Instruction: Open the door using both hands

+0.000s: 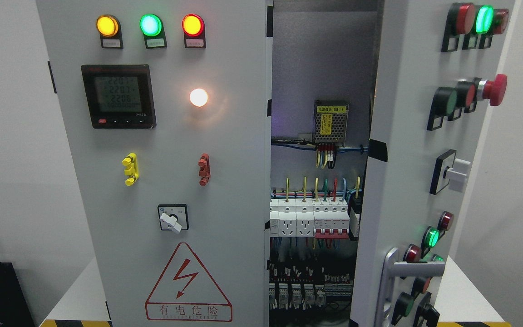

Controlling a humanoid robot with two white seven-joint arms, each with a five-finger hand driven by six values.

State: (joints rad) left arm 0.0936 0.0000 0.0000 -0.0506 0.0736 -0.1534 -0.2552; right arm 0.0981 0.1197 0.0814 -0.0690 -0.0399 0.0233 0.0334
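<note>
Right door [407, 150]: stood swung open toward the near side, its button-studded face turned right.
Handle [395, 281]: silver lever, low on the right door's near edge.
Left door [161, 181]: shut, three lamps lit along the top, meter [118, 96] beneath them.
Interior [320, 136]: exposed between the doors; breakers [309, 220] and wiring showed.
Robot hands: neither in view; state could not be told.
Bench [75, 295]: white, under the cabinet.

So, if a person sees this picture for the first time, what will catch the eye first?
Probably the three lit lamps, amber, green and red, at the top of the closed left door. Next, the right door swung open, showing wiring and breakers inside. The red warning triangle at lower left also stands out.
</note>
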